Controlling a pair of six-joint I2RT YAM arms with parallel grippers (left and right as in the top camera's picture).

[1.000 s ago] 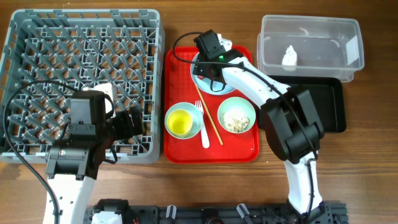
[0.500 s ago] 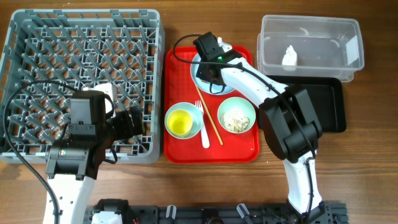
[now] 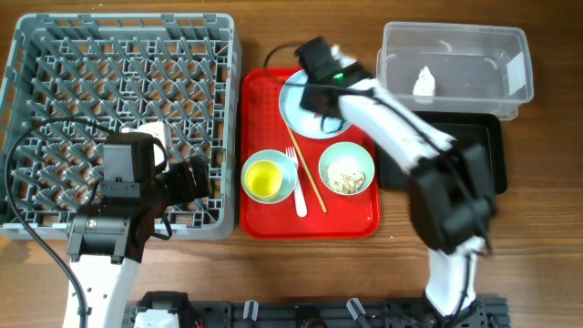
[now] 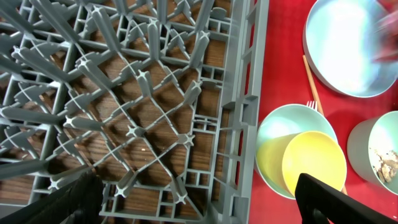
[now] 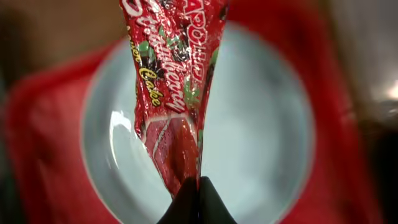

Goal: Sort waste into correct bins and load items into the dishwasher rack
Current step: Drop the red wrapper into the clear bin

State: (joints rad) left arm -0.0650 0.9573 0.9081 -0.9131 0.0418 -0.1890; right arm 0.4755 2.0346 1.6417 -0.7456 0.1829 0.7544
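Right gripper (image 5: pixel 198 194): pinched shut on the crumpled red wrapper (image 5: pixel 174 87), held over the plate (image 5: pixel 261 124); whether the wrapper's free end touches the plate cannot be told.
Left gripper (image 4: pixel 198 186): jaws wide apart, holding nothing, over the 4 o'clock corner of the rack.
Dishwasher rack (image 3: pixel 118 20): fills the 9 o'clock side of the table, with wood showing through its grid.
Red serving tray (image 3: pixel 260 118): table centre, just beside the rack's 3 o'clock wall.
Clear tub (image 3: pixel 455 102): at 2 o'clock on the table, with the small white scrap (image 3: pixel 424 82) lying inside.
Black tray (image 3: pixel 487 155): just beside the tub's 6 o'clock edge, partly under the right arm.
Plate: at 12 o'clock on the red tray.
Bowl with scraps (image 3: pixel 363 157): at 4 o'clock on the red tray — pale crumbly food scraps (image 3: pixel 346 175) lie in it.
Bowl with cup (image 3: pixel 271 156): at 8 o'clock on the red tray, with the yellow cup (image 3: pixel 262 179) nested inside.
Chopsticks (image 3: pixel 310 178): slanting between the two bowls, from the plate's 6 o'clock edge toward the tray's 6 o'clock rim.
Fork (image 3: pixel 300 196): white, beside the chopsticks, with its tines at the cup bowl's 2 o'clock rim.
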